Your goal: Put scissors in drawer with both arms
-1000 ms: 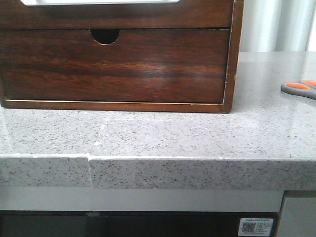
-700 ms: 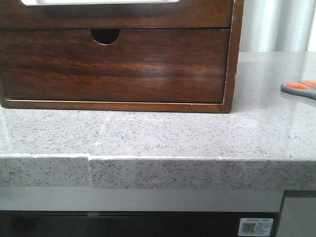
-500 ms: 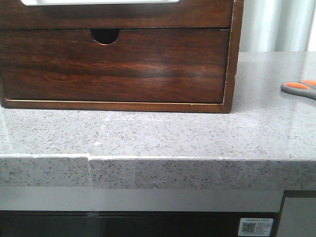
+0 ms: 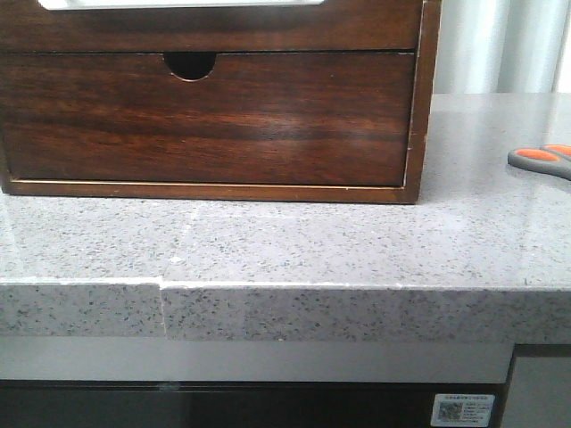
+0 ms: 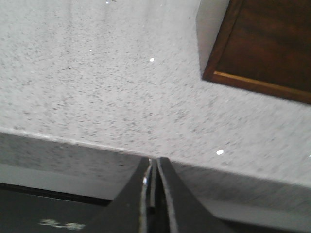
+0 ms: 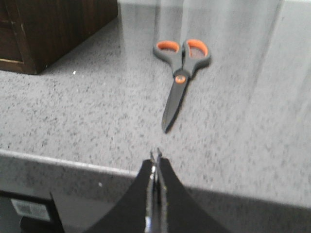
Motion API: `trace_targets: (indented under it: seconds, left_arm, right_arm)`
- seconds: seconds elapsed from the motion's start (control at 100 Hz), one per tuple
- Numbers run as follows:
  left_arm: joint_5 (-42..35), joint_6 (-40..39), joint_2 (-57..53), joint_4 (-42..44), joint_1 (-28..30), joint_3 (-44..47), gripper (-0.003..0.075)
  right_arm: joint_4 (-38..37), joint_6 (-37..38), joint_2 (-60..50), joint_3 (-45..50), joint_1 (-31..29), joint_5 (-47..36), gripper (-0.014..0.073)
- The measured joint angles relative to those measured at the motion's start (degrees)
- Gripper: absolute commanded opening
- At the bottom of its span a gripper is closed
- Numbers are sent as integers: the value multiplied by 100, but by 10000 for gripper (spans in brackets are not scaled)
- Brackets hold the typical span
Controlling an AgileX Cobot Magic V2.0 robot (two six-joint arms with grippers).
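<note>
Both claws pressed together, gripping nothing, hovering at the table (image 4: 294, 241) edge. Scissors (image 6: 179, 77) flat on the table, well ahead of the right claw (image 6: 155, 158), blades closed, tip pointing back at it. Best to part the right claw and descend over the pivot. Left claw (image 5: 153, 162) short of the wooden box (image 5: 272, 43). Drawer (image 4: 214, 27) cropped in the front view; scissor blades cut off there too.

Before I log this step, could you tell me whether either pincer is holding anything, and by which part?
Nothing is held. The left pincer and right pincer are both shut and empty; the grey-handled, orange-lined scissors lie flat on the speckled grey countertop.
</note>
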Motion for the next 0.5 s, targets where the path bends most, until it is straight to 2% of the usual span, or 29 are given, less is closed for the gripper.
trace_targets:
  seconds: [0.1,0.17,0.25,0.39,0.5]
  left_arm:
    - [-154,0,0,-1656,0,0,-19]
    - [-237,0,0,-2510,0,0,-19]
    - [-305,0,-3,-3169,0,0,-19]
    - [-377,0,-3,-4138,0,0,-19]
    - [-400,96,-3,-4445,0,-10,-19]
  right_arm:
    - [457,0,0,0,0,-801,-43]
    - [892,0,0,0,0,-1420,-43]
    - [1607,62,0,0,0,-1817,-43]
    - [2928,139,0,0,0,-1912,-43]
    - [3444,151,0,0,0,-2157,-43]
